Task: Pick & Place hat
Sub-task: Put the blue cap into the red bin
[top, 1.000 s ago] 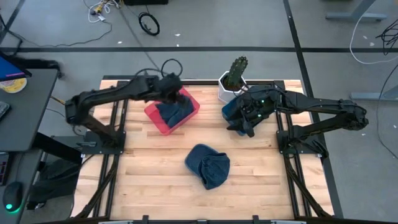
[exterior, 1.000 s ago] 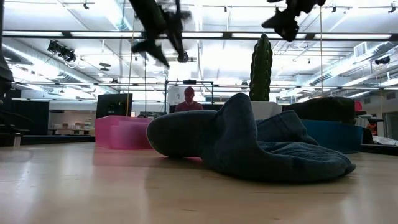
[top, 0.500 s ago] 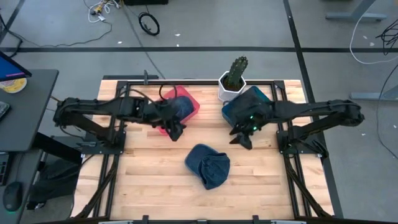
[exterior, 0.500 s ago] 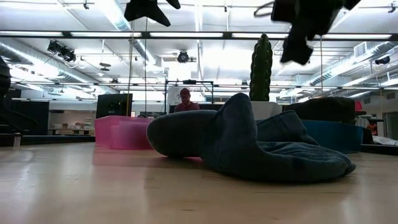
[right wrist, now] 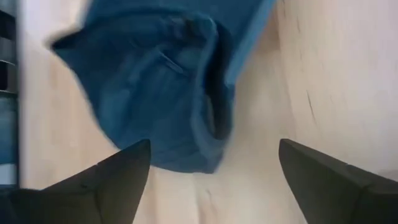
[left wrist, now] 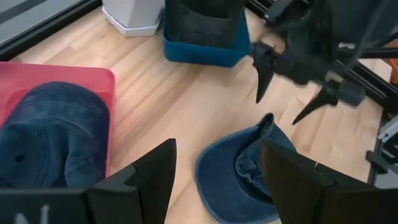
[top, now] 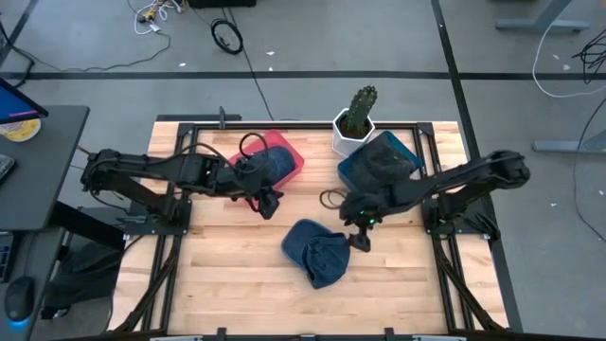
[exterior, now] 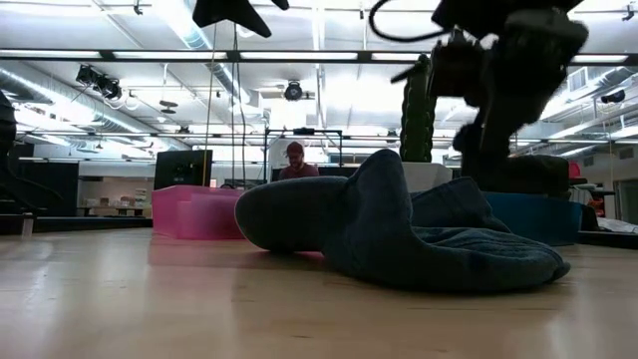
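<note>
Hat (top: 317,251): high view, I see blue denim, loose at the table's (top: 237,275) middle; right gripper (top: 357,230) just beside its upper right edge, left gripper (top: 267,204) next to the pink bin (top: 295,161) holding another cap.
Low view: hat (exterior: 399,234) flat on wood; right gripper (exterior: 498,90) above it, blurred, probably not touching.
Left wrist view: my left fingers (left wrist: 155,171) parted, empty; hat (left wrist: 245,174) beyond, blue bin (left wrist: 202,50) farther.
Right wrist view: fingers (right wrist: 124,165) spread wide, empty, hat (right wrist: 168,81) between and ahead.
</note>
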